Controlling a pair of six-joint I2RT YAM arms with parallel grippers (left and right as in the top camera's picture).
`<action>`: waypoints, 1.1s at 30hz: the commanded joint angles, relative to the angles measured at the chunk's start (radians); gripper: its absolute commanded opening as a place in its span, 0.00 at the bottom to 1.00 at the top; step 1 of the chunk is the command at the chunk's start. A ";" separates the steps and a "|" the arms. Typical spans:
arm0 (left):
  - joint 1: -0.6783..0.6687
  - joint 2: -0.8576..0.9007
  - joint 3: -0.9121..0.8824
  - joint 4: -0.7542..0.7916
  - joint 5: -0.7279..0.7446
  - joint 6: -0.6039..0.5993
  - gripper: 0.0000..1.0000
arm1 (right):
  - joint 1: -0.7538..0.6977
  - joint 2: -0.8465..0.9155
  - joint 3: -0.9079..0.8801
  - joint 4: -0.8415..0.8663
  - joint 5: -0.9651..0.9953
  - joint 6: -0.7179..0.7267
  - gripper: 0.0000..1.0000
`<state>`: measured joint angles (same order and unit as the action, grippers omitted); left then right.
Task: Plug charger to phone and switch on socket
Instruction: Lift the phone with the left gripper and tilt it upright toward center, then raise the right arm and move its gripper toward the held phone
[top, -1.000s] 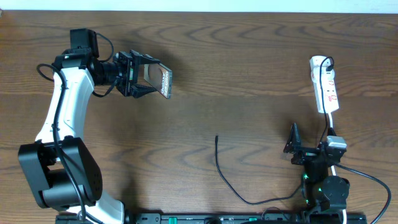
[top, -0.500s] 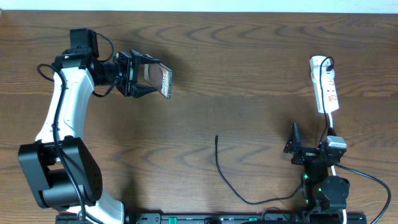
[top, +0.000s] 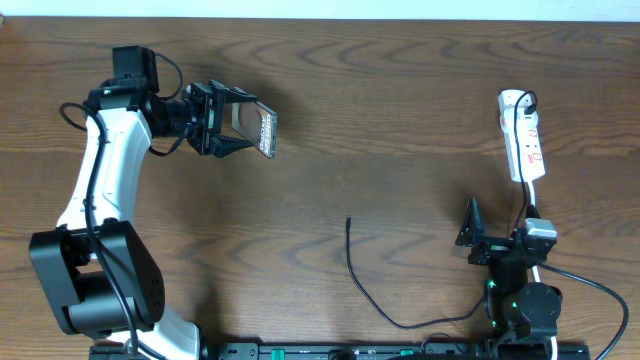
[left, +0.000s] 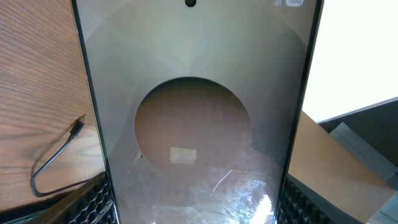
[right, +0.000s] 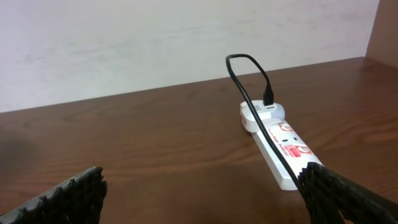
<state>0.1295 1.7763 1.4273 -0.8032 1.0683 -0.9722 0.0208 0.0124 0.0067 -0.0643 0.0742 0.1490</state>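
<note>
Your L jaws pinch the phone (top: 260, 130) by its edges, prob to present its port to the charger (top: 372, 300); R jaws sit spread nr the socket (top: 524, 145).

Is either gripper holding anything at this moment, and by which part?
The left gripper holds the phone, its fingers clamped on the two long side edges near one end. The right gripper is open and empty.

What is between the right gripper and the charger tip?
Nothing visible. Overhead, only bare table lies between the open right gripper and the charger tip to its left. The phone is held off in the left gripper, and the socket sits beyond the right gripper, both clear of that path.
</note>
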 joint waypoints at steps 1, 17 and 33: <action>0.003 -0.041 0.035 0.005 0.050 -0.009 0.07 | 0.007 -0.006 -0.001 -0.007 -0.045 -0.007 0.99; 0.003 -0.041 0.035 0.005 0.111 -0.148 0.07 | 0.007 0.011 0.055 -0.055 -0.038 0.018 0.99; 0.003 -0.041 0.035 0.005 0.095 -0.148 0.08 | 0.007 0.508 0.537 -0.182 -0.191 0.018 0.99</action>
<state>0.1295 1.7763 1.4273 -0.8013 1.1267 -1.1046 0.0208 0.3862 0.4175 -0.2260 -0.0204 0.1547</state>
